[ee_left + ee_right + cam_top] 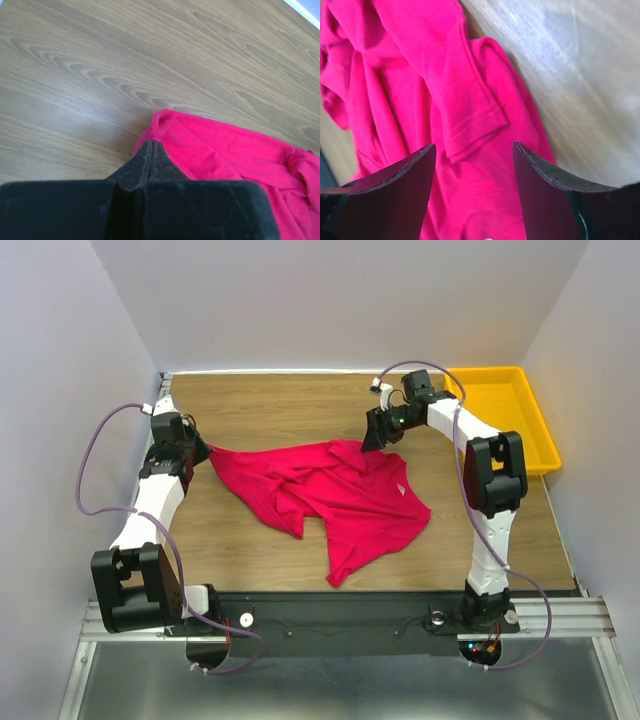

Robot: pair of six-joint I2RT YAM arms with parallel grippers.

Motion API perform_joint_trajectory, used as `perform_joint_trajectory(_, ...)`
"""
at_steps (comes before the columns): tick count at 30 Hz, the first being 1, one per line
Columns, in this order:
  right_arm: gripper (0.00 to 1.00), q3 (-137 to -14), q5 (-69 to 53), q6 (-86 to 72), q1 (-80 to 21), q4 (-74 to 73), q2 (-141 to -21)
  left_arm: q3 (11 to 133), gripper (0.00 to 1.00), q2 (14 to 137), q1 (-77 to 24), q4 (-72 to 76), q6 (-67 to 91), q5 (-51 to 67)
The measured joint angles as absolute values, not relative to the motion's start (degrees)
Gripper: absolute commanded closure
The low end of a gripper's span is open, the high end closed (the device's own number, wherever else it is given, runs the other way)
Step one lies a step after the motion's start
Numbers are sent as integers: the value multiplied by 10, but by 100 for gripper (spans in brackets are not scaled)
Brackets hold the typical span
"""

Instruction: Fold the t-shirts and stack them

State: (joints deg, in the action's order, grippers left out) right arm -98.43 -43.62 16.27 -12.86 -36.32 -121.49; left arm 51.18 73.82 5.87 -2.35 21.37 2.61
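We find the top view bright and evenly lit — shadows are faint. In the right wrist view the table (580, 75) is blurred, with white glare toward 1 o'clock; the fingers (395, 200) at 6 o'clock are soft. The left wrist view is sharp — a pale sheen at 9 o'clock.

The t-shirt (340, 495) is soft, matt knit cloth, creased, with a stitched hem along one sleeve. The desk (270, 405) has a smooth wood-grain top with a slight sheen. At the far right, the tray (505, 410) is smooth, faintly glossy plastic. The left end effector (151, 144) and right end effector (474, 145) have matt black fingers, scuffed along the edges. The near rail (560, 615) looks like brushed metal.
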Motion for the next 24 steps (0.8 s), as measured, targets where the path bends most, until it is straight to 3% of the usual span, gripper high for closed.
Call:
perform_joint_trajectory(17, 43, -984, -422, 17, -156, -338, -1277, 491, 100, 727, 60, -24, 206, 33)
perform_joint_trajectory(21, 53, -984, -417, 10, -159, -337, -1284, 491, 100, 726, 60, -24, 206, 34)
perform_joint_trajectory(24, 71, -984, -415, -1, -159, -333, -1284, 491, 100, 725, 60, -21, 206, 35)
